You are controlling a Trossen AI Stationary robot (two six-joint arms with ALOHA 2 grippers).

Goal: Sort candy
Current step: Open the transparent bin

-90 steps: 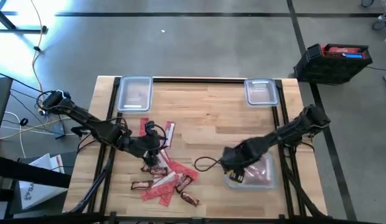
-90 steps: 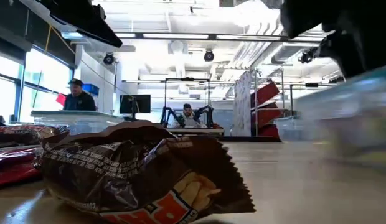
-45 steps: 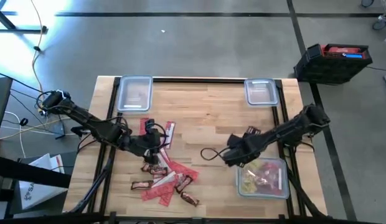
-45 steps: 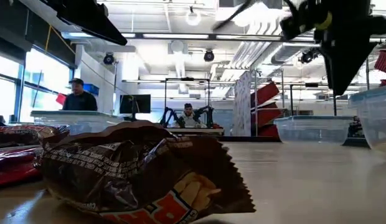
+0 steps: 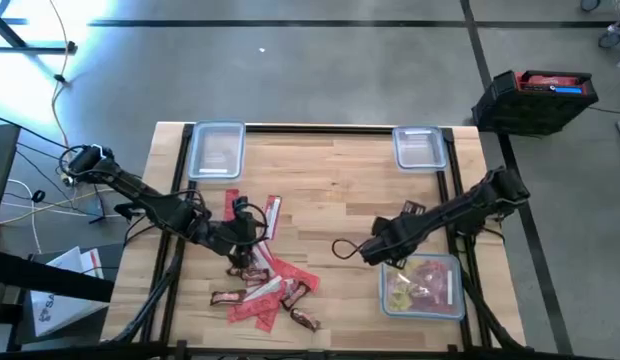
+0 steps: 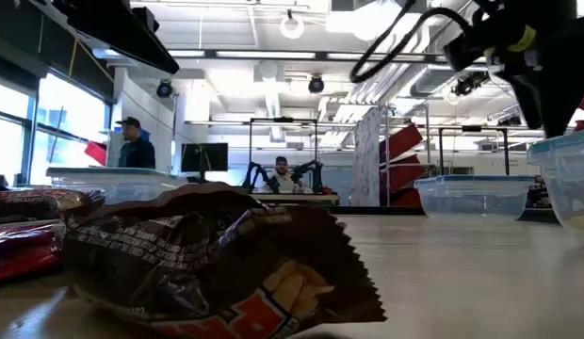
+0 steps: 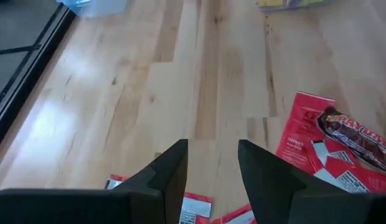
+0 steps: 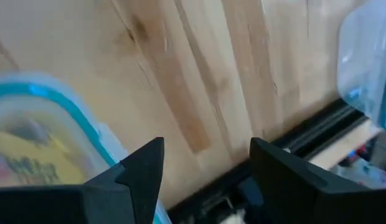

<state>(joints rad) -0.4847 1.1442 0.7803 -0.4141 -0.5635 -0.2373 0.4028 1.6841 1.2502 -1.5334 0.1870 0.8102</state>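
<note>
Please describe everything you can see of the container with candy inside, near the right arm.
The container is a clear plastic box, rectangular with rounded corners and a bluish rim. It sits flat on the wooden table at the near right side, with a clear lid on it. Inside lie yellow and pink candy, seen through its wall in the right wrist view too. The right gripper, open and empty, hovers just off its far left corner; I cannot tell whether they touch. The other two containers stand far from it, at the far edge.
</note>
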